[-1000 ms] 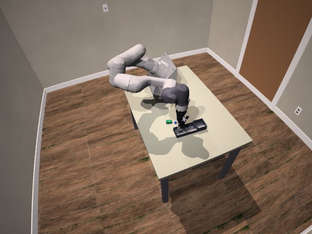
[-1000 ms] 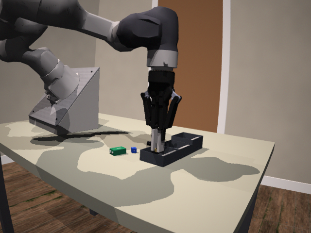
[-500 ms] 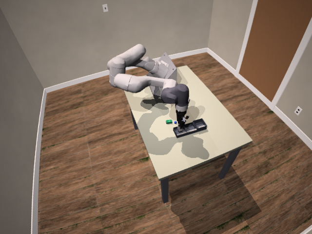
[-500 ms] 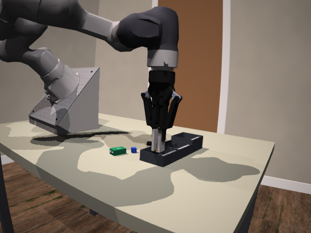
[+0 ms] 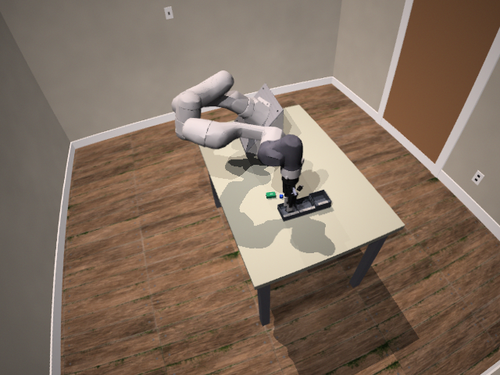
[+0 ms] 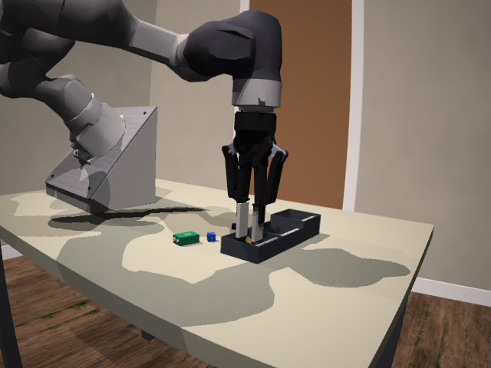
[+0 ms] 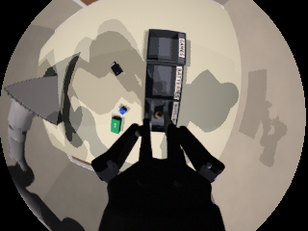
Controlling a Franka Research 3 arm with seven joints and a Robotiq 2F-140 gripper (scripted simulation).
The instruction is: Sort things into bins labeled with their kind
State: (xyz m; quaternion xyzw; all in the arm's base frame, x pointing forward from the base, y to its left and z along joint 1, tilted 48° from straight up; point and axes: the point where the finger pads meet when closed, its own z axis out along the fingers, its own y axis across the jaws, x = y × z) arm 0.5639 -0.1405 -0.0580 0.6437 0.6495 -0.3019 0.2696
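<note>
A row of three dark bins (image 6: 271,234) stands on the table, with white label strips along one side; it also shows in the overhead view (image 5: 305,204) and the wrist view (image 7: 165,77). My gripper (image 6: 248,236) reaches straight down into the nearest bin, its fingers slightly apart. A small tan thing (image 6: 248,239) lies between the fingertips at the bin's bottom, also in the wrist view (image 7: 157,115). A green block (image 6: 186,238) and a small blue cube (image 6: 211,236) lie on the table left of the bins. A small black thing (image 7: 115,68) lies farther back.
The arm's grey wedge-shaped mount (image 6: 107,162) stands at the back left of the table. The bin walls close in on my fingers on both sides. The table's edge runs near the front and right.
</note>
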